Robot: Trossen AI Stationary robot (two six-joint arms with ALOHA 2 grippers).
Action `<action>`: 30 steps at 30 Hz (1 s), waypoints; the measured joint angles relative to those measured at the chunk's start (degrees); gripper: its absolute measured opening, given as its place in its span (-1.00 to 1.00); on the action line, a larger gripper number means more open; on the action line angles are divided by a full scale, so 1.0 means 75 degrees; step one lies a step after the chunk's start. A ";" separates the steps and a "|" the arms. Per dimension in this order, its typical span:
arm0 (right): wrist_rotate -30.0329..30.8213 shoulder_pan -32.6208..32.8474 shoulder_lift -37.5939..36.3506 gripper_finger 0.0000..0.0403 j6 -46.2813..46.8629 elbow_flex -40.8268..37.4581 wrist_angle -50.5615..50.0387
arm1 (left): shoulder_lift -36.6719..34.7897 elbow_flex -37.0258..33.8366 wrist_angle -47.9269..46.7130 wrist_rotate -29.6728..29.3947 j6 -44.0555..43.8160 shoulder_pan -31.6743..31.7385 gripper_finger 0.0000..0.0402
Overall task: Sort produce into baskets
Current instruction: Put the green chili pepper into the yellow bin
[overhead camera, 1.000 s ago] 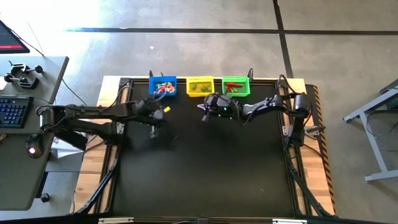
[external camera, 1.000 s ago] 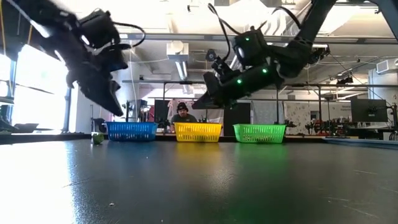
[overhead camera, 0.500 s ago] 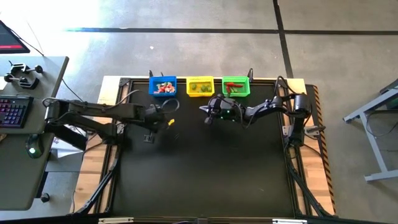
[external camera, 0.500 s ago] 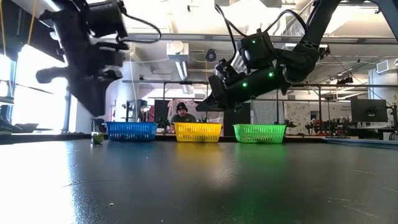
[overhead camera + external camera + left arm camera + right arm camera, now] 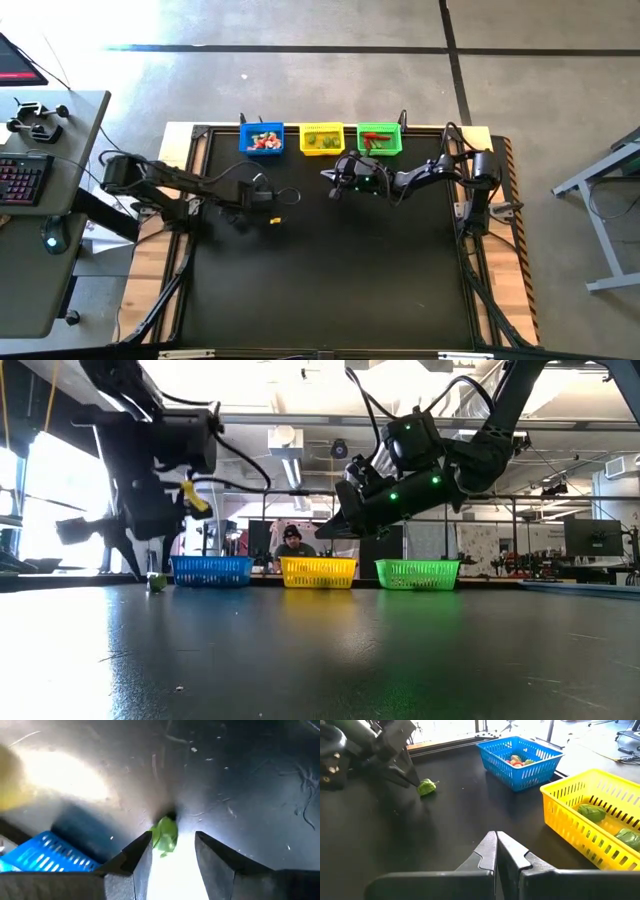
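A small green piece of produce (image 5: 164, 836) lies on the black table, to the left of the blue basket (image 5: 261, 138). My left gripper (image 5: 172, 851) is open, low over the table, with one fingertip on each side of the piece (image 5: 426, 786). My right gripper (image 5: 496, 845) is shut on nothing and hovers above the table in front of the yellow basket (image 5: 321, 138). The green basket (image 5: 379, 138) stands on the right of the row. The blue basket holds red and whitish pieces, the yellow one green pieces (image 5: 591, 812), and the green one red pieces. My left gripper has the green piece between its open fingertips, coming at it from above at a slant. One finger (image 5: 142, 851) stands right beside the piece; I cannot tell whether it touches it. The piece rests on the table.
The three baskets stand side by side along the table's far edge. A person (image 5: 292, 540) sits beyond the table behind the yellow basket. A desk with a keyboard (image 5: 25, 180) stands left of the table. The near half of the black tabletop (image 5: 330, 280) has free room.
My left gripper has come down toward the table and toward the green piece, tipping so that its fingers point down. Its fingers, together a second ago, now stand apart. The green piece has stayed where it was.
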 joint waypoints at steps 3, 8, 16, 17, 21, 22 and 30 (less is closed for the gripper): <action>0.0000 0.0000 0.0000 -1.00 0.0001 0.0001 0.0000 | 0.0233 -0.0003 0.0123 0.0009 0.0154 0.0043 -0.33; 0.0000 0.0000 0.0000 -1.00 0.0050 0.0003 0.0000 | 0.0545 -0.0003 0.0177 -0.0015 0.0189 0.0354 -0.41; -0.0001 0.0000 0.0000 -1.00 0.0053 0.0003 0.0000 | 0.0782 0.0000 0.0256 -0.0059 0.0189 0.0834 -0.88; 0.0000 0.0000 0.0000 -1.00 0.0053 0.0003 0.0000 | 0.0788 0.0000 0.0255 -0.0075 0.0189 0.0842 -0.94; -0.0003 0.0000 0.0000 -1.00 0.0053 0.0003 0.0000 | 0.0788 -0.0006 0.0288 -0.0185 0.0189 0.0848 -0.97; -0.0003 0.0000 0.0000 -1.00 0.0053 0.0003 0.0000 | 0.0788 -0.0006 0.0289 -0.0196 0.0189 0.0845 -0.99; -0.0003 0.0000 0.0000 -1.00 0.0053 0.0003 0.0000 | 0.0602 0.0245 -0.0096 -0.0140 -0.0272 0.0833 -1.00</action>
